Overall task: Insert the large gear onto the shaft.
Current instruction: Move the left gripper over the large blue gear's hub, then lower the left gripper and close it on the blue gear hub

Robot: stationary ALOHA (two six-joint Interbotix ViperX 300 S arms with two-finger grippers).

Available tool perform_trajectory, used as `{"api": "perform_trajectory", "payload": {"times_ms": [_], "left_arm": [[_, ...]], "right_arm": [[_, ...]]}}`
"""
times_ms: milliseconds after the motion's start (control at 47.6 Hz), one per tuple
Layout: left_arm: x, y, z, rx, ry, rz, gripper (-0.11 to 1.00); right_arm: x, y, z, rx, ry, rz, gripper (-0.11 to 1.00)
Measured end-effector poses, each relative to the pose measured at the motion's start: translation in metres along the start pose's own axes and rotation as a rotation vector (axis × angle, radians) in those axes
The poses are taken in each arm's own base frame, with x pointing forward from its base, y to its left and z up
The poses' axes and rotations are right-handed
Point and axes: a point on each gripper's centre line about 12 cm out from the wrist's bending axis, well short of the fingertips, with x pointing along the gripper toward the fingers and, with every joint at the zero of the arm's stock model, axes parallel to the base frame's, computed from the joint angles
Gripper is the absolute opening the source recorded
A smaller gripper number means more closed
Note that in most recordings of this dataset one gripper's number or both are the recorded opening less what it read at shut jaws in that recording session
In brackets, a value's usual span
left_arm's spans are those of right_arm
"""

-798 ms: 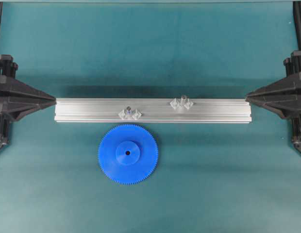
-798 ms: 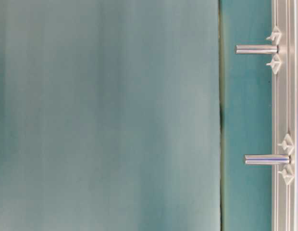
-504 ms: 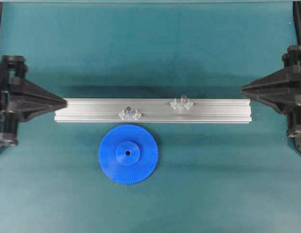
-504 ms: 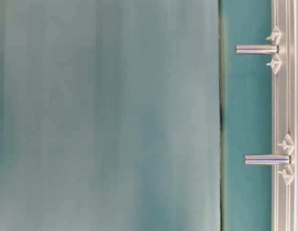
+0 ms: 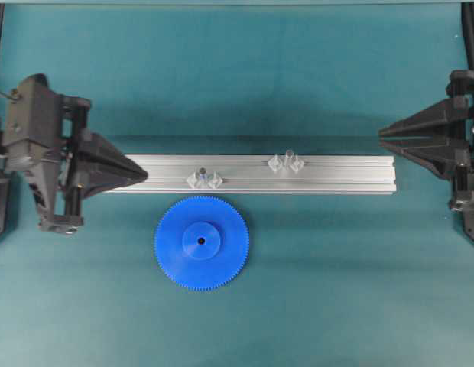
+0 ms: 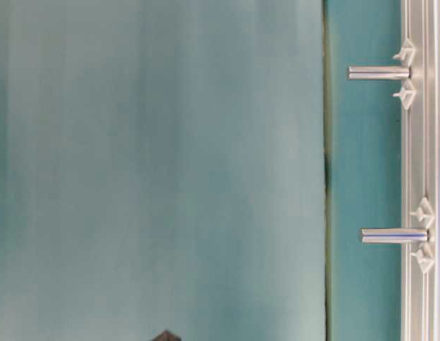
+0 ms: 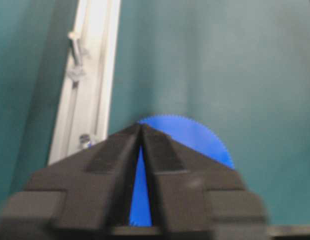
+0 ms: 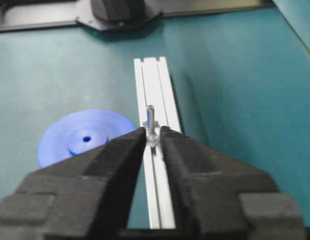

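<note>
The left gripper point(image 5: 144, 173) has been advanced over the aluminium rail's point(image 5: 336, 174) left end, fingertips nearly together and empty; the right gripper point(image 5: 381, 137) has shifted slightly inward, jaws narrowly apart. The large gear point(image 5: 202, 242) lies untouched beside the rail — just below the shaft point(image 5: 289, 158) — so pickup seems imminent.

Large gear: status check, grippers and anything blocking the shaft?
Left gripper tips together, empty, over rail end. Right gripper slightly open, empty, off the far end. Large gear flat on mat beside rail, untouched. Shaft upright, nothing blocking.
</note>
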Motion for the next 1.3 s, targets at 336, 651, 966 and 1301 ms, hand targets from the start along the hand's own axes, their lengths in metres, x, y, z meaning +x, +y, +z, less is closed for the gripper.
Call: {"api": "perform_trajectory", "payload": {"times_ms": [336, 651, 966, 1301], "left_arm": [[0.011, -0.011, 0.007, 0.044, 0.023, -0.032, 0.8], [0.058, -0.022, 0.002, 0.051, 0.205, -0.044, 0.83], [0.09, -0.022, -0.011, -0.012, 0.449, -0.005, 0.92], [0.109, -0.023, -0.023, -0.011, 0.54, 0.006, 0.92]], "right_arm": [[0.0, -0.013, -0.008, 0.014, 0.038, -0.062, 0.67], [-0.001, -0.017, -0.019, 0.018, 0.08, -0.081, 0.69], [-0.001, -0.017, -0.021, 0.019, 0.101, -0.081, 0.69], [-0.002, -0.017, -0.024, 0.019, 0.112, -0.082, 0.69]]}}
